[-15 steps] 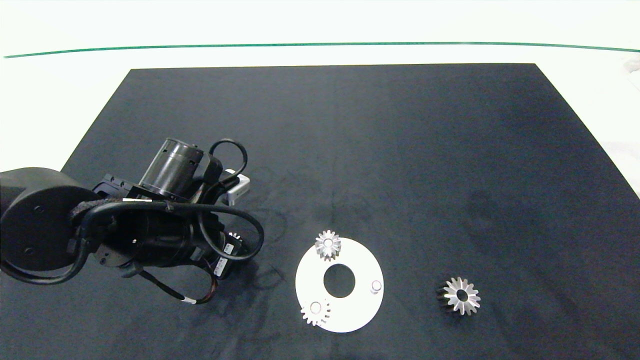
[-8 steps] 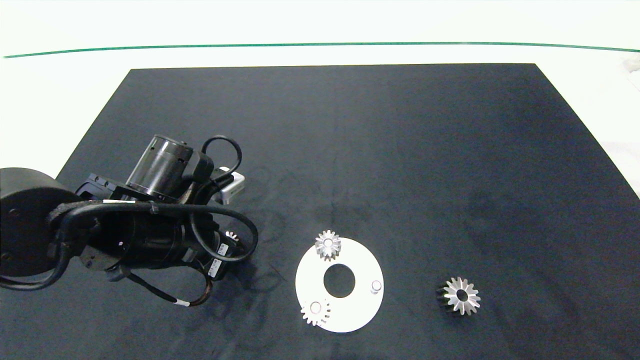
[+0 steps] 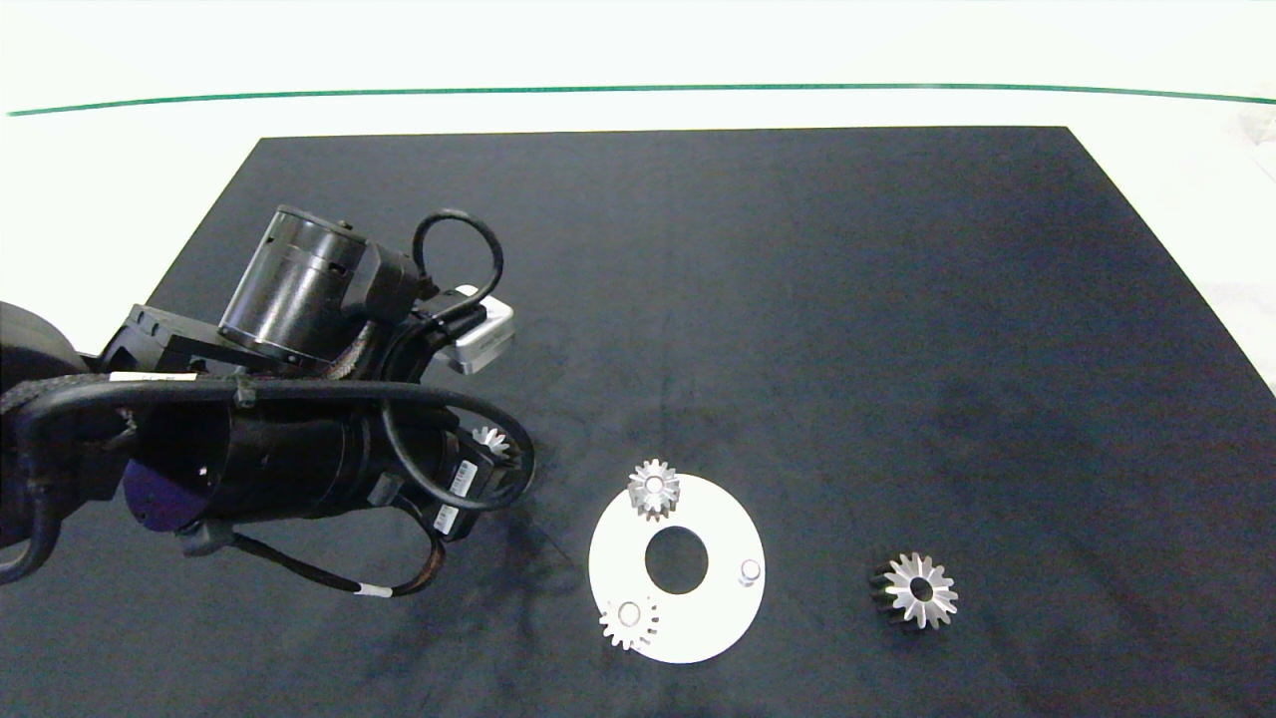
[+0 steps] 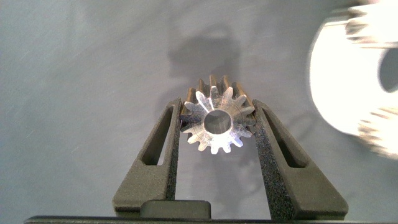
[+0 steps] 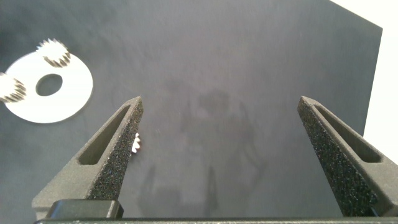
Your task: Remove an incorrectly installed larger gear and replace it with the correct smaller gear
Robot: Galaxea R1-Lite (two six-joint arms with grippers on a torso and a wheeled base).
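We carry the smaller gear clamped flat in the left gripper. The bare peg on the white disc lies toward four o'clock; the larger gear sits beyond it on the counter.

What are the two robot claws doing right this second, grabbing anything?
Left gripper: closed on the smaller gear, held above the black mat.
Right gripper: open, holding nothing, out of the head view.
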